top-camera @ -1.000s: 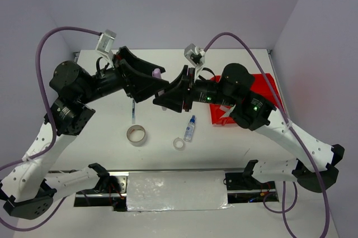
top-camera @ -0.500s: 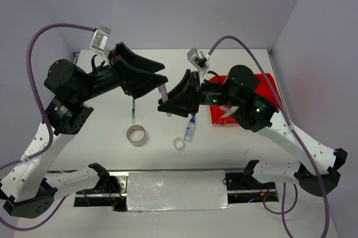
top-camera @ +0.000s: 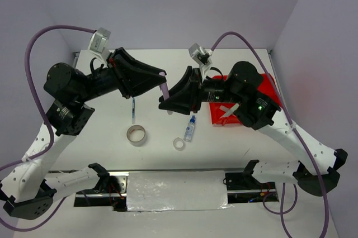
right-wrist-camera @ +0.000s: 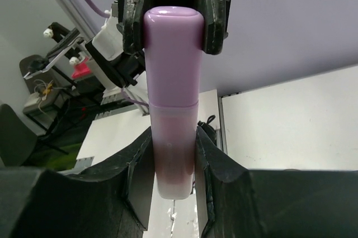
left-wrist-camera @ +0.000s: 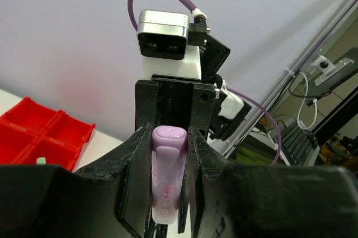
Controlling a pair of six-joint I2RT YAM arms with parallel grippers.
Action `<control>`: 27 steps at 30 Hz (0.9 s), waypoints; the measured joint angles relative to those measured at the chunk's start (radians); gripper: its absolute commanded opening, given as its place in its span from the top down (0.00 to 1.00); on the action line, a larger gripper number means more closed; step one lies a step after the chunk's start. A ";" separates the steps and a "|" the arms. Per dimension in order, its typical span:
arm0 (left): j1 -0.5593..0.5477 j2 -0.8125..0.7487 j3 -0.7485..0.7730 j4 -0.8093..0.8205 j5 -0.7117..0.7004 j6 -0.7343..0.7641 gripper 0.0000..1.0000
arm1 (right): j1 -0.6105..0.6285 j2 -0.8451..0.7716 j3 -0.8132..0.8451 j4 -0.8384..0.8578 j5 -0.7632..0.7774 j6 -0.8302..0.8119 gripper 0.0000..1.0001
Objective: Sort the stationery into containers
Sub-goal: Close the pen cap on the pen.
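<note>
A stubby purple marker [top-camera: 165,89] hangs in the air above the table's middle, held from both ends. My left gripper [left-wrist-camera: 168,157] is shut on its cap end, with the marker [left-wrist-camera: 168,176] pinched between both jaws. My right gripper [right-wrist-camera: 173,162] is shut on the pale lower body of the marker [right-wrist-camera: 172,98]. In the top view the left gripper [top-camera: 161,77] and the right gripper [top-camera: 164,101] meet tip to tip. The red tray [top-camera: 270,79] lies at the right, partly hidden under the right arm. On the table lie a dark pen [top-camera: 133,110], a beige tape roll [top-camera: 136,135], a clear tape ring [top-camera: 179,143] and a blue-capped bottle [top-camera: 190,128].
The red tray [left-wrist-camera: 33,132] shows in the left wrist view with a pale green item [left-wrist-camera: 42,161] in one compartment. Walls close the table at the back and right. The arm bases and a foil-covered block [top-camera: 176,191] stand at the near edge.
The left gripper's jaws have closed from wide open onto the marker's cap end. The right gripper kept its hold and shifted slightly with the marker.
</note>
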 measured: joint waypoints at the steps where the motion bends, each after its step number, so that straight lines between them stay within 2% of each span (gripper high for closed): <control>1: 0.001 -0.001 -0.006 0.016 -0.002 -0.007 1.00 | -0.003 0.005 0.013 -0.007 -0.001 -0.001 1.00; 6: 0.007 -0.027 -0.081 0.101 -0.060 -0.021 1.00 | -0.043 0.059 0.093 -0.081 -0.040 0.002 1.00; 9: 0.001 -0.055 -0.130 0.131 -0.145 -0.013 1.00 | -0.066 0.116 0.174 -0.151 -0.074 0.003 1.00; 17: -0.119 -0.116 -0.208 0.239 -0.436 0.040 1.00 | -0.077 0.317 0.542 -0.369 -0.201 -0.017 1.00; 22: -0.175 -0.126 -0.270 0.356 -0.552 0.049 1.00 | -0.117 0.412 0.741 -0.468 -0.286 -0.006 1.00; 27: -0.225 -0.123 -0.271 0.380 -0.616 0.079 1.00 | -0.175 0.405 0.762 -0.440 -0.335 0.030 1.00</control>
